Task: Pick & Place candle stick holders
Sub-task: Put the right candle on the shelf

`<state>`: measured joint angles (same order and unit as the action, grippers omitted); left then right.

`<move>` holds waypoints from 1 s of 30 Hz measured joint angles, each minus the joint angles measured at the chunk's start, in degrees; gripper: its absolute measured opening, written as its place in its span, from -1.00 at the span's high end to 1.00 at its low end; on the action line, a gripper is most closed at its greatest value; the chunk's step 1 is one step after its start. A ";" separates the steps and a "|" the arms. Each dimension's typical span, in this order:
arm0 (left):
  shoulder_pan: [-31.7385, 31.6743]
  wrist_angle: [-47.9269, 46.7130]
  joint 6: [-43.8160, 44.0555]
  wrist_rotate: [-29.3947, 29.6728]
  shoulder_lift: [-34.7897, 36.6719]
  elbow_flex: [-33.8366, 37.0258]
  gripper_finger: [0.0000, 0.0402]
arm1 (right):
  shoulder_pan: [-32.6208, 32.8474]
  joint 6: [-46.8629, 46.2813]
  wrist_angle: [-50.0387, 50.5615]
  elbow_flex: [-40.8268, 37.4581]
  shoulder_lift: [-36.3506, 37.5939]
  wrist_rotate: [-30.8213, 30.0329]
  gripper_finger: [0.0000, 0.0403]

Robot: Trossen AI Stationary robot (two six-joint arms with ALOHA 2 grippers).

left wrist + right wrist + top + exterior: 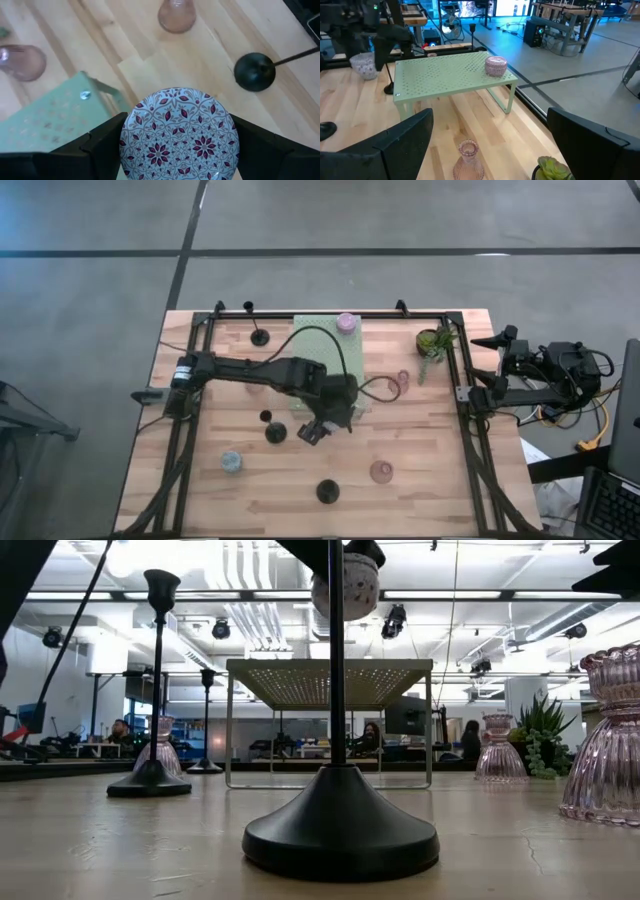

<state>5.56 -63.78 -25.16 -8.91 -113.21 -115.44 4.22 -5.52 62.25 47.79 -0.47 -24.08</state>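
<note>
My left gripper (318,428) hangs over the table's middle, just near of the pale green perforated shelf (325,360), and is shut on a round white holder with a maroon flower pattern (180,135). A lilac round holder (347,323) stands on the shelf's far end. Black thin-stemmed holders (259,337) (277,433) (328,492), pink glass holders (381,471) (403,380) and a blue round one (231,463) stand on the tabletop. My right gripper (487,125) waits open beyond the table's right edge. My left gripper pinches the patterned holder between its two fingers (105,145), one on each of its opposite round sides (131,131). The fingers slant down from above. The holder is lifted clear of the table, well above the shelf top (364,65).
A small potted plant (435,343) stands at the far right. A black frame rail (470,440) runs along the table's edges. One black holder (340,820) stands close to the near edge. Bare wood (440,470) lies at the near right.
</note>
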 joint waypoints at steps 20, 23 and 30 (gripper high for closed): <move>-12.30 -4.62 12.02 8.70 0.00 -2.71 -0.50 | 0.01 0.00 0.01 0.00 0.00 0.00 -0.91; -14.35 -4.13 14.20 8.70 0.00 -2.71 -0.50 | 0.01 0.00 0.01 0.00 0.00 0.00 -0.91; -18.38 -0.67 18.54 8.85 0.00 -2.69 -0.50 | 0.01 0.00 -0.01 0.00 0.00 0.02 -0.91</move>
<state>-12.81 -64.46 -6.61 -0.05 -113.21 -118.13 4.23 -5.52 62.24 47.79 -0.47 -24.06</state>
